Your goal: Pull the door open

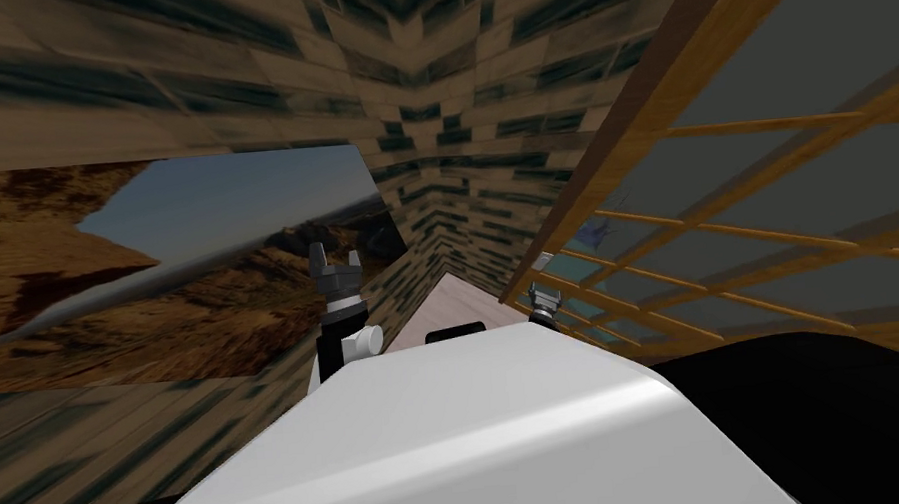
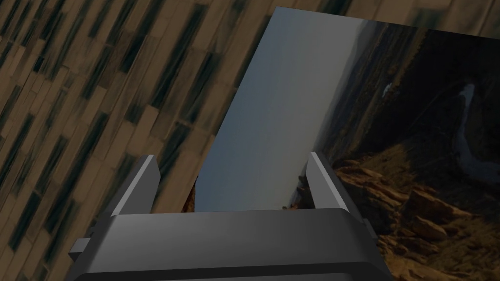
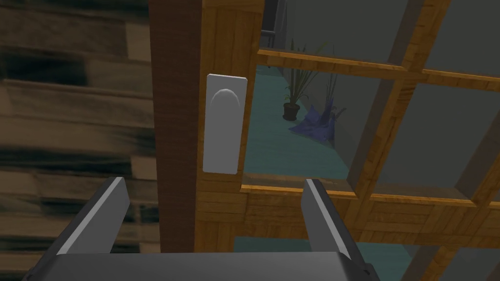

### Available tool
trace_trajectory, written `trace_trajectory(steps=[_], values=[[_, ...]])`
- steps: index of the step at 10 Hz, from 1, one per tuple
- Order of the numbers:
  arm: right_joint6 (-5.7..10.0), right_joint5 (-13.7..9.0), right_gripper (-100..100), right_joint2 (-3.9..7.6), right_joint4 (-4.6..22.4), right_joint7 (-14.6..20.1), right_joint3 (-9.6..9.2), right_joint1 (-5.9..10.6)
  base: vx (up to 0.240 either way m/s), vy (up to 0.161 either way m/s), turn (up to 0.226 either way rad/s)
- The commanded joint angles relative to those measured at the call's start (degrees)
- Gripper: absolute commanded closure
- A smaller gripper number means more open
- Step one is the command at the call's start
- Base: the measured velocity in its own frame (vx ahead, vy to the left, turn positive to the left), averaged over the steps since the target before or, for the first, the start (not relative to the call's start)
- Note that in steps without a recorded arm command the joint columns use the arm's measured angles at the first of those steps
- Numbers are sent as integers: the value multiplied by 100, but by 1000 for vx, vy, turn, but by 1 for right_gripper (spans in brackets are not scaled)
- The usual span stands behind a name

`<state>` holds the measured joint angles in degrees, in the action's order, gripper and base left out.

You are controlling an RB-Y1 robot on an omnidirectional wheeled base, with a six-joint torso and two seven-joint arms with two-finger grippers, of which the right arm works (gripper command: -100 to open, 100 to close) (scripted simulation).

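Now | left pincer (image 2: 232,157) released; right pincer (image 3: 213,181) released | one door (image 3: 224,39); one handle plate (image 3: 224,124)

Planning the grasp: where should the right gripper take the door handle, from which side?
Likely the raised dome at the top of the handle, straight on, fingers either side; the plate below lies flat on the door, no hold. Right gripper is open.

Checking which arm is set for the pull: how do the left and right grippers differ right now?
The right gripper points at the white handle plate on the wooden glazed door, short of it; the left gripper points away from that door. In the head view the left gripper stands higher, the right gripper lower beside the door. Both are open and empty.
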<state>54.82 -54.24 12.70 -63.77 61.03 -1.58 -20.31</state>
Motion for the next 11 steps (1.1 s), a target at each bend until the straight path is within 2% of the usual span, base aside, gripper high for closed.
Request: trace_trajectory(steps=[1, 6, 7, 8, 10, 11], values=[[76, -93, -100, 32, 188, 158, -20, 26, 66, -65, 112], [246, -530, -100, 112, 741, 610, -64, 101, 77, -84, 138], [220, -471, -100, 102, 719, 541, -54, 143, 30, -41, 38], [257, -446, -100, 205, 853, 746, -92, 139, 124, -31, -87], [280, -417, -100, 291, 951, 901, -122, 130, 152, -13, -36], [306, -383, -100, 392, 1066, 1084, -158, 119, 163, -9, -77]])
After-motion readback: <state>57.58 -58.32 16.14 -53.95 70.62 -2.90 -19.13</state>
